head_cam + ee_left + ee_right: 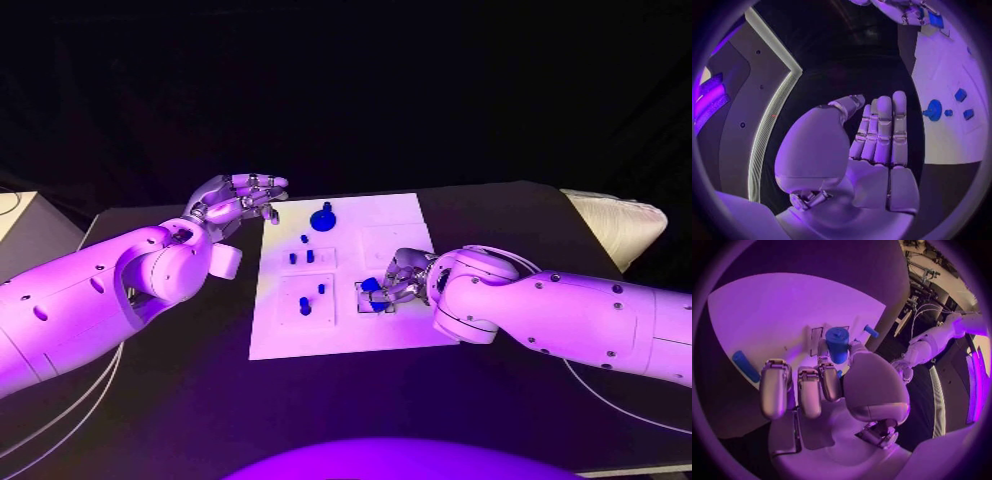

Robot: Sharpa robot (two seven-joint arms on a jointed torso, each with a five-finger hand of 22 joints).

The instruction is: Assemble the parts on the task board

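Blue cylindrical part (837, 344) sits pinched at the fingertips of the right hand (400, 285), its long axis running roughly upright and away from the palm in the right wrist view. The hand hovers over the near right area of the task board (382, 225), beside a dark-outlined square recess (369, 296). Judgement: the coming move turns on bringing the part's lower end straight down into that recess, so the axis must stay close to vertical; whether the end has already entered the recess cannot be told, as the fingers hide it.

Left hand (235, 198) is held above the worktop (548, 215) just off the board's far left corner, fingers straight and close together, holding nothing. It is well apart from the work point and does not obstruct.

Other items: a larger round blue piece (323, 214) near the board's far edge, and small blue pegs (304, 305) in the left-hand compartments. None lie between the right hand and its recess. A pale object (617, 222) rests at the worktop's far right, clear of the arms.
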